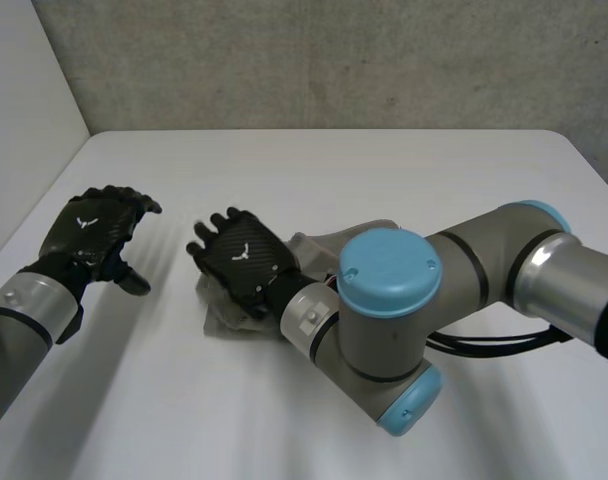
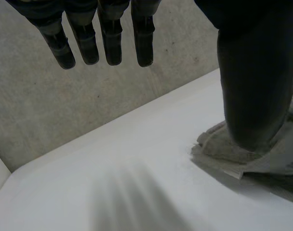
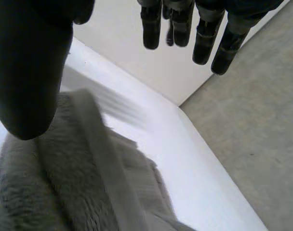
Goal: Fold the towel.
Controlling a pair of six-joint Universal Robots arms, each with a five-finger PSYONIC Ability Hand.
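Towel: a grey towel [image 1: 217, 318] lies bunched in a rumpled heap near the middle of the white table [image 1: 404, 180], mostly under the right hand.
Right hand: the right hand [image 1: 246, 258] hangs palm down over the heap; I cannot tell whether the palm touches the cloth.
Right fingers: its fingers [image 3: 204, 36] are straight and slightly spread, reaching out past the cloth's edge and holding nothing, with the thumb [image 3: 28, 77] out to one side above the pile.
Right arm: the right arm [image 1: 474, 270] reaches in across the table from the right.
Left hand: the left hand [image 1: 92, 232] hovers above bare table, well apart from the towel.
Left fingers: its fingers [image 2: 113, 45] are straight, side by side, gripping nothing.
Backdrop: a grey concrete wall [image 1: 334, 60] stands behind the table's far edge.
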